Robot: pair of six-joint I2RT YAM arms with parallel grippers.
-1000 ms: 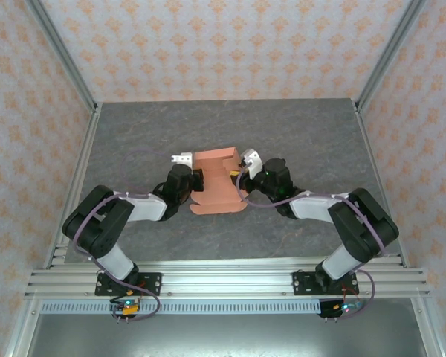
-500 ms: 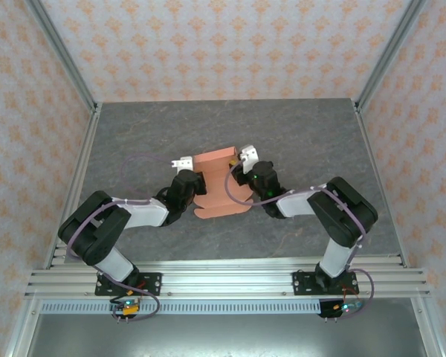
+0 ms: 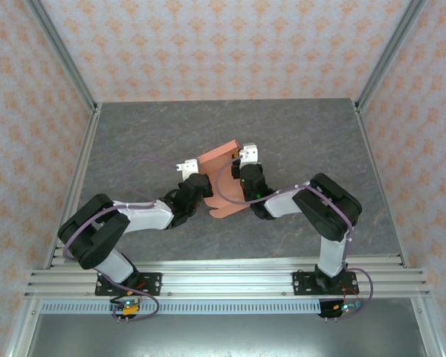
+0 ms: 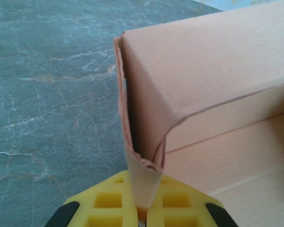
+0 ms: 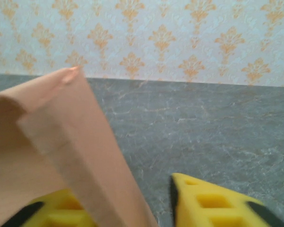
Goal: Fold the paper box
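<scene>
Both wrists have swung inward since the earlier frames, and the paper box has turned to lie diagonally at the centre of the top view, on the table; the left gripper is pressed together on a doubled corner flap at the bottom of its wrist view; the right gripper stands part spread, a raised panel between its pads, with floor showing beside the right one; a side wall seems to be going up; keep the left pinch as anchor, close the right near the crease, and bend along the score, since thin card probably buckles.
</scene>
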